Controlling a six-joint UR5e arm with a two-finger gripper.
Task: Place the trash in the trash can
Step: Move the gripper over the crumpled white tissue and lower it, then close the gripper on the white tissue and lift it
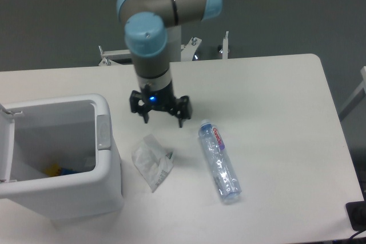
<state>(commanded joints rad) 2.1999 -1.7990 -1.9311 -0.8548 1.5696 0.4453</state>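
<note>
A crumpled white plastic wrapper [152,161] lies on the table just right of the trash can. A crushed clear bottle [219,161] with a pink-purple label lies to its right, cap end pointing away from me. The white boxy trash can [108,164] stands at the left with its lid swung open; something yellow and blue shows inside. My gripper [163,122] hangs open above the table, a little beyond the wrapper and left of the bottle's top, with nothing between its fingers.
The arm's pedestal and a metal bracket [108,55] stand behind the table's far edge. The white table [280,107] ends at the right near a dark object [357,215] at the lower corner.
</note>
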